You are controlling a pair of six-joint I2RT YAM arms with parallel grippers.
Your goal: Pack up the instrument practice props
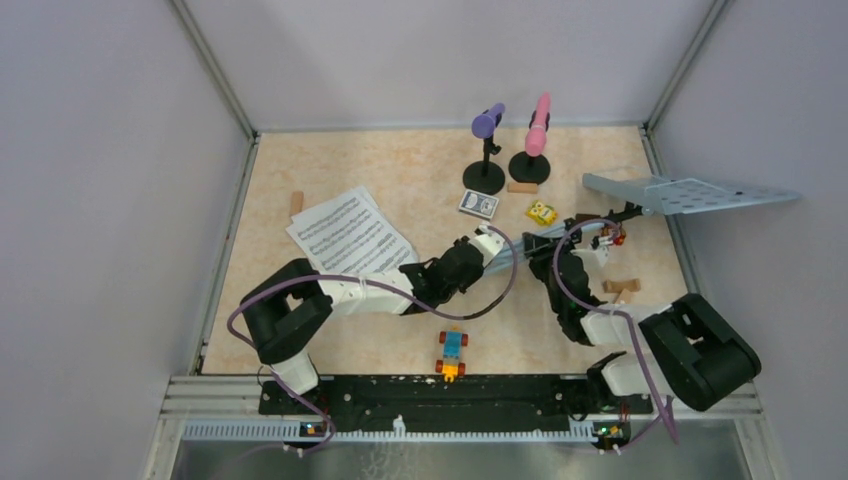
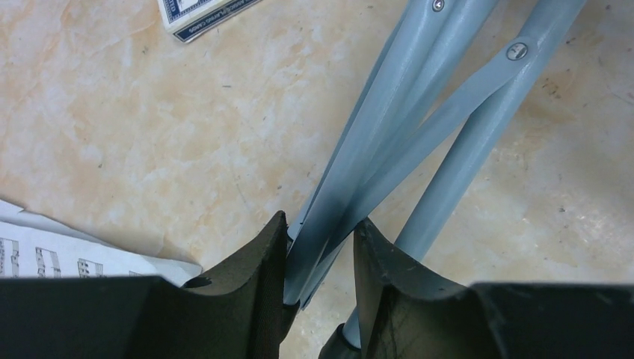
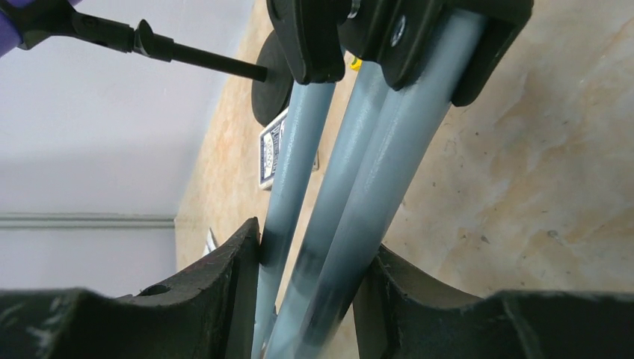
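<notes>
marbled table (image 1: 380,160) bears sheet music (image 1: 350,235), card box (image 1: 478,204), two mic holders (image 1: 484,178), toy bricks (image 1: 452,352).

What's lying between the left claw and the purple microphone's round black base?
A small blue-and-white card box lies flat between the left gripper and the purple microphone's black base, seen in the top view.

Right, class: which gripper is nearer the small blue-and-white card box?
Left. The left gripper, shut on the music stand's legs, sits just on the near side of the card box; the right gripper clamps the same legs farther to the right.
</notes>
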